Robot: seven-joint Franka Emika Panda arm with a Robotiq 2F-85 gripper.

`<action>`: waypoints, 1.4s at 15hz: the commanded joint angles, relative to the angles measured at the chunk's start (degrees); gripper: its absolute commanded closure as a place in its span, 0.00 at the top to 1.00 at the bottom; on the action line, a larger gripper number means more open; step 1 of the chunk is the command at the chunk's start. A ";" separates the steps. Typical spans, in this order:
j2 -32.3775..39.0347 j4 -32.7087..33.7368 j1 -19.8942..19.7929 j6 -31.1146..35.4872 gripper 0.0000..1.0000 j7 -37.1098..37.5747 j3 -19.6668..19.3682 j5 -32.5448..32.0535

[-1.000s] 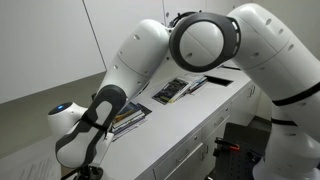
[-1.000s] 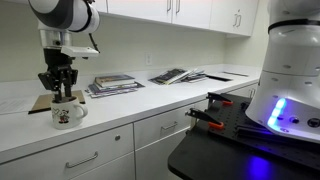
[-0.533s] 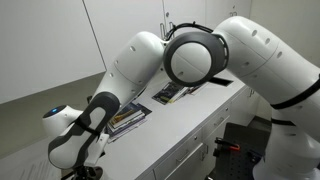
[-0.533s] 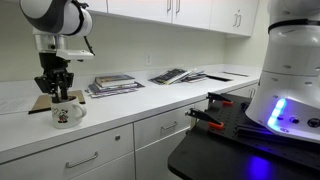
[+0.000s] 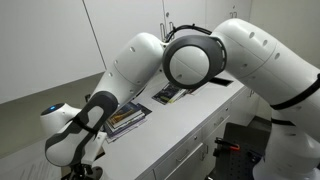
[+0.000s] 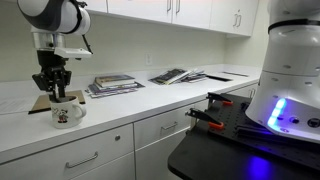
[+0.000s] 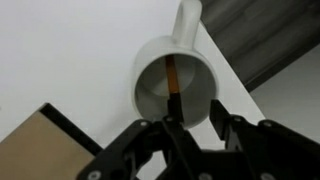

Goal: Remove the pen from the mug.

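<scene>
Gripper point(image 6: 57, 92) hangs straight over the mug point(image 6: 68, 113), which sits near the front edge of the counter point(image 6: 150, 102), close to the brown board point(image 6: 40, 104). Wrist view: pen point(image 7: 174, 80) stands inside the mug point(image 7: 150, 95), leaning on the wall. Its top reaches up to the left jaw, not between the jaws, which sit part open with nothing in the gap.

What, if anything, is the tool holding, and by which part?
Nothing: the upper end of the pen in the mug is at the left jaw, not between the jaws.
</scene>
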 commanded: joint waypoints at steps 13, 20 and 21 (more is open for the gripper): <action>8.10 7.26 0.49 0.09 0.04 -1.54 -0.73 -0.97; 3.48 3.60 -0.75 1.29 0.04 -5.63 1.35 -0.20; 2.46 3.06 -0.61 1.26 0.04 -5.01 1.20 -0.20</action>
